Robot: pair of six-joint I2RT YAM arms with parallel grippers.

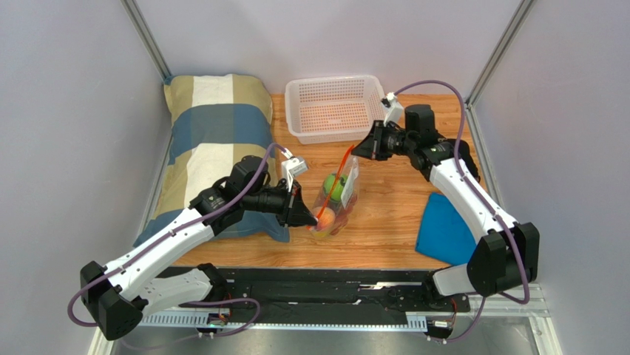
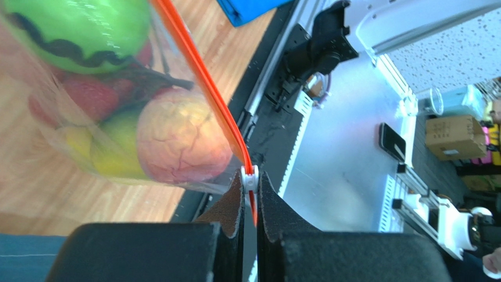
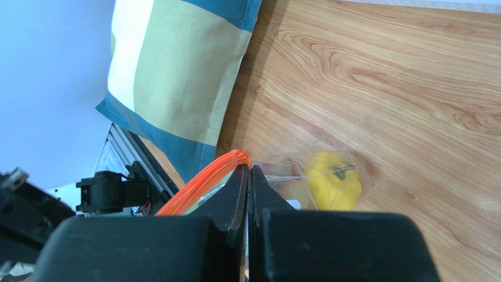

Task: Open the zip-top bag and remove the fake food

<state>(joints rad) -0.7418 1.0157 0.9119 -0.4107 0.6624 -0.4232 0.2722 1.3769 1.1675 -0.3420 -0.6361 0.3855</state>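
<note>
1. left gripper (image 2: pixel 251 183): jaws pinched tight on the near end of the red-orange zip strip (image 2: pixel 203 76), right at the small white slider (image 2: pixel 251 175); nothing else in the grip
2. right gripper (image 3: pixel 248 175): jaws closed hard too, clamped on the far end of the same strip, which loops out to the left of its fingertips in the wrist view
3. small clear crinkly plastic zip-top bag (image 1: pixel 346 211): held up above the middle of the wooden tabletop (image 1: pixel 384 214), between the two grippers, with the strip running in a line from one to the other
4. glossy plastic fake food (image 1: pixel 334 188): all of it inside the bag
5. pieces seen through the film:
   - green ball with a black wavy line (image 2: pixel 76 29)
   - orange-pink peach (image 2: pixel 182 144), nearest the left fingers
   - red piece (image 2: pixel 88 97)
   - yellow-green piece (image 2: pixel 112 150)
   - yellow pepper (image 3: pixel 332 185), seen from the right wrist
6. bag mouth: the strip looks doubled near the right fingertips, so possibly parted there, but the film is too blurred to be sure
7. white perforated plastic basket (image 1: pixel 336 111): at the far edge of the table, behind the bag, apart from it
8. blue, cream and olive checked pillow (image 1: pixel 214 133): along the left side; the left arm crosses over its near corner
9. flat blue cloth (image 1: pixel 444 229): on the right side of the table, just beside the right arm
</note>
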